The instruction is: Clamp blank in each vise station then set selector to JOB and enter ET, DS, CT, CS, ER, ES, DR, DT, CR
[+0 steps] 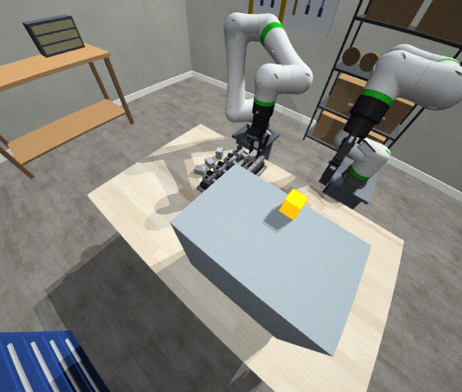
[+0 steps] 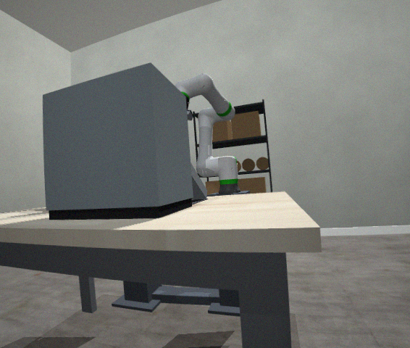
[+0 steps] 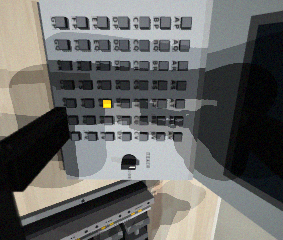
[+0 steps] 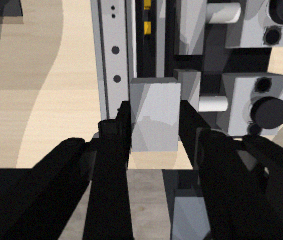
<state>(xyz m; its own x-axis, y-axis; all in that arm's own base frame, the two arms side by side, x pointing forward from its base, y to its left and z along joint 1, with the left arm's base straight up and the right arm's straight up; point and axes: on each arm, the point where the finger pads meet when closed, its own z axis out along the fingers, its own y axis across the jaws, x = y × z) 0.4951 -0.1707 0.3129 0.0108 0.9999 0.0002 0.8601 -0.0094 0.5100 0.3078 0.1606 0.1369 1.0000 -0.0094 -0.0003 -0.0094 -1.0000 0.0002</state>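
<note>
My right gripper (image 1: 256, 148) (image 4: 154, 115) is shut on a grey blank (image 4: 155, 102) over the end station of the vise row. The blank's upper end is beside the moving jaw (image 4: 190, 82); its lower part reaches past that jaw in the right wrist view. The black valve knob (image 4: 269, 112) is to the right; its setting is unclear. My left gripper (image 1: 335, 162) is open, away from the keys; one finger shows in the left wrist view. One key (image 3: 107, 104) is lit yellow. The selector (image 3: 129, 161) is below the keys, direction unclear. The lamp (image 1: 294, 204) looks bright amber.
Loose blanks (image 1: 209, 161) (image 1: 219, 152) (image 1: 199, 169) lie beside the vise row. The large cabinet (image 1: 273, 253) (image 2: 100, 149) hides much of the stations. A dark screen (image 3: 276, 75) stands right of the keys. Another station's moving jaw (image 4: 190, 30) is just above the blank in the right wrist view.
</note>
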